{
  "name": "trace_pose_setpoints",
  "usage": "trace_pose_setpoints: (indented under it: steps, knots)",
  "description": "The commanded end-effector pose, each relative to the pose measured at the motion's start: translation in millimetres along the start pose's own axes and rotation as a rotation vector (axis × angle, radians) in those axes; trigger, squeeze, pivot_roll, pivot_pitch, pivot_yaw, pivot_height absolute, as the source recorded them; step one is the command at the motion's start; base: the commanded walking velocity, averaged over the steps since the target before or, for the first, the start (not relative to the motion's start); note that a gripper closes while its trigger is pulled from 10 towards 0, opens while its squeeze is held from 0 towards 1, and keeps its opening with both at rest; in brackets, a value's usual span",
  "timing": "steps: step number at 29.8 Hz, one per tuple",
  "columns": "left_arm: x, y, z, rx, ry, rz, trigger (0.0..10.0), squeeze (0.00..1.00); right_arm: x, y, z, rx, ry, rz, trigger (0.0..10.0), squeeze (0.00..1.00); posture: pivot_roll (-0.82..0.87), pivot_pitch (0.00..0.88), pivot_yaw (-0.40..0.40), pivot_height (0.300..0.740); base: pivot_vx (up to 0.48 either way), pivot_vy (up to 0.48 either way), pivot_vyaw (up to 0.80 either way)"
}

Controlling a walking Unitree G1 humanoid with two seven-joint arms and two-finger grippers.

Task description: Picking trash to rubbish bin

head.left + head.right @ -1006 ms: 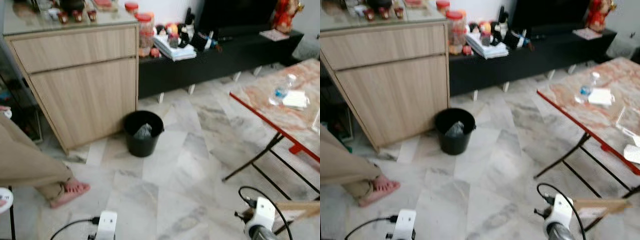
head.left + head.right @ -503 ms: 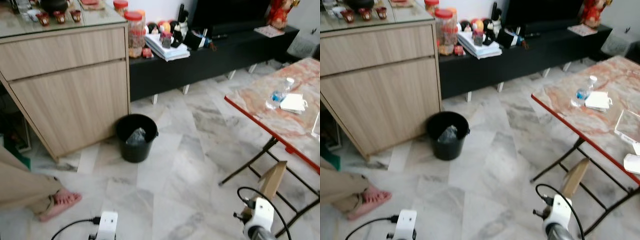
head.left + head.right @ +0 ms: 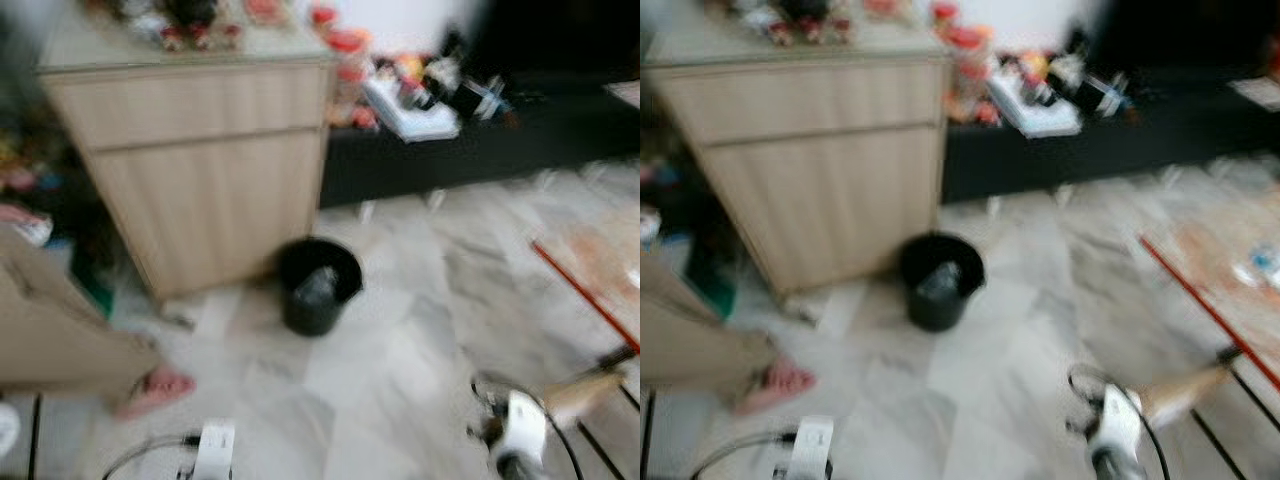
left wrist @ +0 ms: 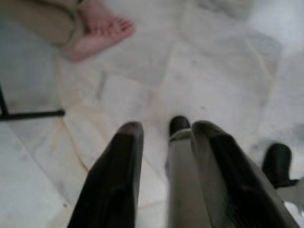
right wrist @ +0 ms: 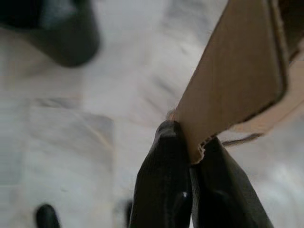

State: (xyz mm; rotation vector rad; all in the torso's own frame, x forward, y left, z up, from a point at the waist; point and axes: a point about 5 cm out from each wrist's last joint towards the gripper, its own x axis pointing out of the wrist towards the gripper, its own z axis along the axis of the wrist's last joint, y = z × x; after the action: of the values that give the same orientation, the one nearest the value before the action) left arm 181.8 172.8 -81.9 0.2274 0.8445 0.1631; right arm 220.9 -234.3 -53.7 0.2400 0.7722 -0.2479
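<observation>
Pinching a flat piece of brown cardboard point(image 5: 237, 80) by its torn edge, the right gripper point(image 5: 190, 156) is keeping its two fingers clamped on it; in the head views the cardboard point(image 3: 585, 392) is showing at about 4 o'clock, beside the red edge of the folding counter point(image 3: 585, 295). One black rubbish bin point(image 3: 318, 285) is standing on the marble floor point(image 3: 400, 350) near the centre, just beside the corner of the wooden cabinet point(image 3: 200, 160), with something grey lying inside it. Open floor is stretching between the bin and the robot, bounded at 12 to 2 o'clock by a low black shelf unit point(image 3: 480, 140) and at 3 o'clock by the counter. The left gripper point(image 4: 164, 137) is hanging over bare floor with its fingers apart and nothing between them. One bare foot point(image 4: 99, 33) of a person is resting on the floor at about 8 o'clock. Blur is smearing both head views, so the small items on the cabinet and shelf are hard to make out.
</observation>
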Motion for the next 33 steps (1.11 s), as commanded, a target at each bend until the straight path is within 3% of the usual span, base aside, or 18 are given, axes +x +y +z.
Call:
trace_pose_setpoints:
  steps: [1,12,18,23,33]
  knots:
    - [-5.5,-8.6,-16.6,-0.004,0.074,-0.025,10.0,0.00,-4.5,-17.5,-7.3,0.018,0.015,-0.048,10.0,0.00,0.06,0.119,-0.168,0.728,0.334,0.000,0.00]
    - [-5.2,-8.4,-15.9,-0.001,0.070,-0.026,10.0,0.00,-4.6,-18.3,-7.1,-0.009,0.021,-0.047,10.0,0.00,0.06,0.109,-0.168,0.728,0.334,0.000,0.00]
    - [-4.8,-8.2,-14.9,-0.001,0.069,-0.026,10.0,0.00,-4.5,-18.6,-6.0,0.025,0.010,-0.052,10.0,0.00,0.06,0.121,-0.174,0.728,0.334,0.000,0.00]
    - [-4.7,-7.9,-14.9,-0.006,0.071,-0.023,10.0,0.00,-4.5,-18.2,-6.7,-0.026,0.020,-0.044,10.0,0.00,0.07,0.130,-0.175,0.728,0.334,0.000,0.00]
    - [-5.3,-8.2,-16.7,-0.009,0.078,-0.023,10.0,0.00,-4.5,-17.0,-7.8,0.013,0.016,-0.047,10.0,0.00,0.06,0.136,-0.174,0.728,0.332,0.000,0.51]
